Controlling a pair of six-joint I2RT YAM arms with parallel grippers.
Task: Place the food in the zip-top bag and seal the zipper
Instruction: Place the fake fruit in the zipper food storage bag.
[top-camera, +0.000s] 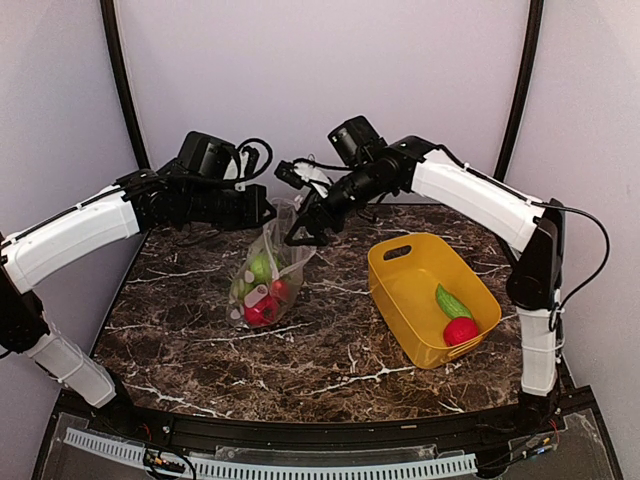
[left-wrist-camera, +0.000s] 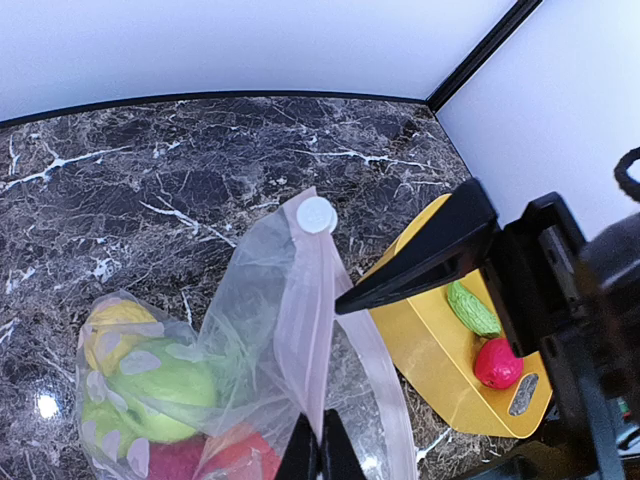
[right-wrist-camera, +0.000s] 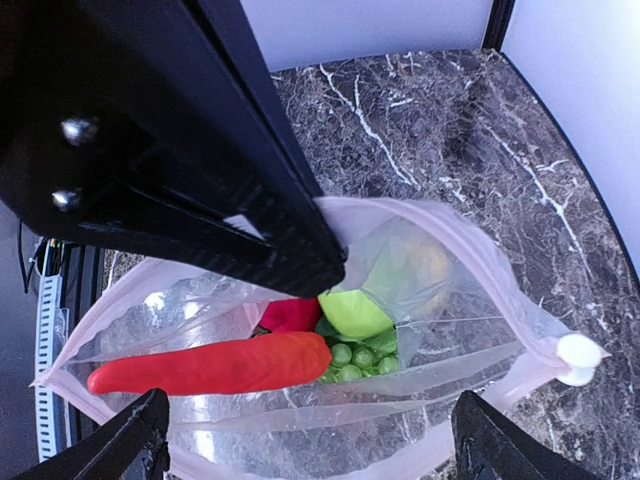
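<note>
The left gripper (left-wrist-camera: 320, 460) pinches the zip-top bag (left-wrist-camera: 270, 300) by its mouth edge, upright on the surface (top-camera: 330, 360) — the right gripper (right-wrist-camera: 315, 440) spreads wide above the food (right-wrist-camera: 215, 365) inside.

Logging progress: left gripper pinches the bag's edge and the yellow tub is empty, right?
No: the top view shows the yellow tub holding a green vegetable and a red fruit. The left gripper does pinch the edge of the zip-top bag.

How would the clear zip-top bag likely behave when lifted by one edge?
Probably floppy: the zip-top bag creases and sags where the left pincer pinches its edge. Likely bottom-heavy, since the toy food pools low. Its glossy film may be slippery.
</note>
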